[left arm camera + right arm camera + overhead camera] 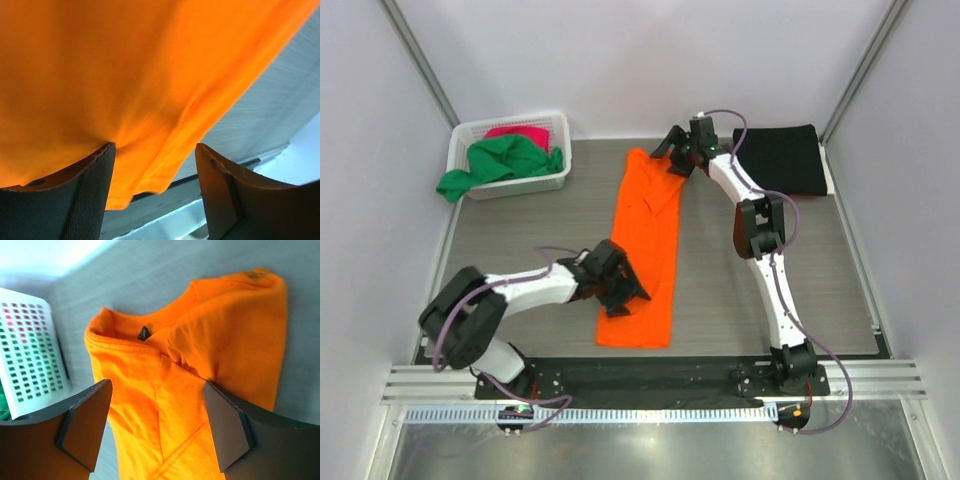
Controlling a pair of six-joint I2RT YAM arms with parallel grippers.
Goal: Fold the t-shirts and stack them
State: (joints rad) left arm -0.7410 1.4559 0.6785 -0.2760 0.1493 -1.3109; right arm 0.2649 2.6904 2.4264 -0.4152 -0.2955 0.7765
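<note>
Flat t-shirt (645, 250) lies centre, basket (520, 186) back left, folded t-shirt (782, 160) back right.

- Grey wood-grain worktop (520, 240), seen whole from the top view
- An orange t-shirt (645, 240) lies on its middle, folded lengthwise into a long narrow strip, with the collar end toward the far edge and the hem toward the near edge
- A black t-shirt (785, 158) lies folded flat at the far right corner
- A white plastic lattice basket (525, 184) stands at the far left corner, holding a green t-shirt (505, 158) and a pink t-shirt (525, 133); the green one spills over its left rim
</note>
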